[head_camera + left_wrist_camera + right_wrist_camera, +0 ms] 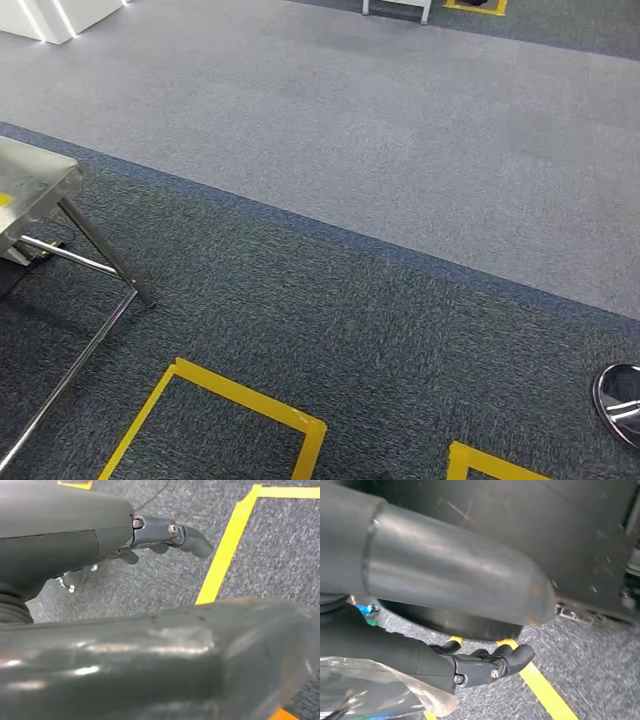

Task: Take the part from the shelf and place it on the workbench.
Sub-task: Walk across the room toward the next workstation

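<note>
**Walking stage, part apparently in right hand**

Yellow tape squares (226, 400) sit closest to you in the head view, on dark carpet; a steel table (34, 185) edges in at left, possibly the workbench. You look mid-transit, so next you need to turn toward a bench and approach it.

Left wrist view: left hand (166, 535) hangs over carpet, fingers loosely extended, holding nothing.

Right wrist view: right hand (478, 665) has fingers curled, with a clear plastic bag (376, 690) against it, likely the part; you can't confirm the grip, contact is hidden.
</note>
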